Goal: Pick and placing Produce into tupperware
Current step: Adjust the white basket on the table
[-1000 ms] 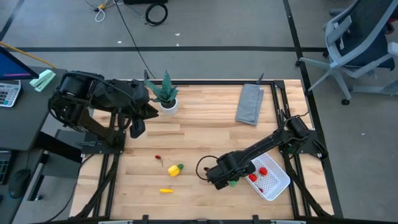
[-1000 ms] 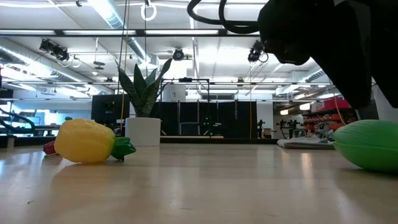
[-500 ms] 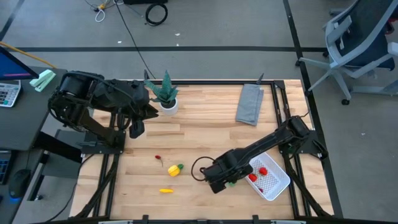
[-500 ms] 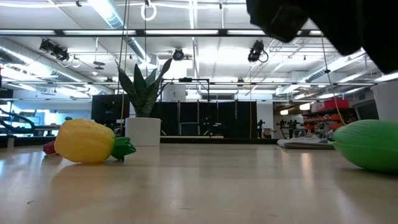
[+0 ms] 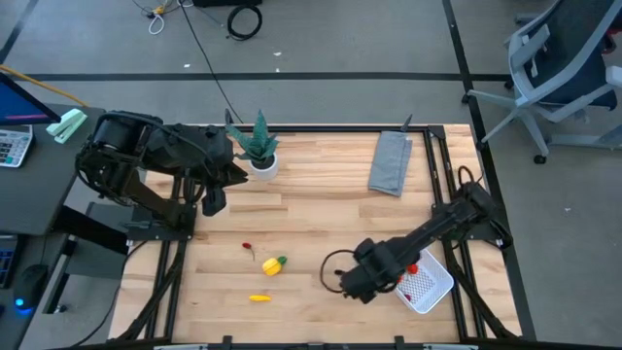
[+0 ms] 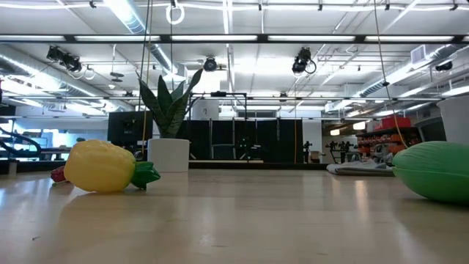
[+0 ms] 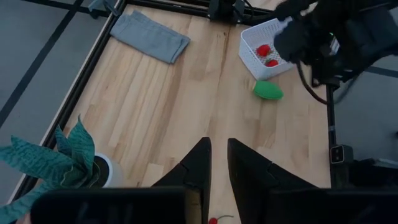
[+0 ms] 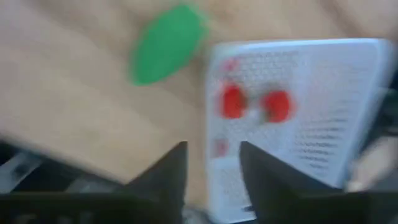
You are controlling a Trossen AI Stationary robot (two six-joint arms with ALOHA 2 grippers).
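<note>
The white tupperware [image 5: 431, 284] stands at the near right with a few red pieces [image 8: 233, 101] in it. The green oblong [image 7: 268, 91] lies on the table just beside it and also shows in the low view [image 6: 436, 170]; my right arm hides it in the high view. My right gripper [image 5: 362, 280] hovers open and empty above it [image 8: 211, 165]. A yellow piece with a green end [image 5: 275, 263], a thin yellow-orange piece [image 5: 259, 297] and a small red piece [image 5: 247, 247] lie at the near middle-left. My left gripper [image 5: 212, 199] waits at the far left, its fingers a narrow gap apart [image 7: 217, 155].
A potted plant in a white pot [image 5: 259, 154] stands at the far left-middle. A folded grey cloth [image 5: 391, 162] lies at the far right. Bare wood lies between the loose produce and the tupperware.
My right gripper has risen out of the low view and gone toward the table's right edge, toward the tupperware. The green oblong has stayed where it was on the table.
</note>
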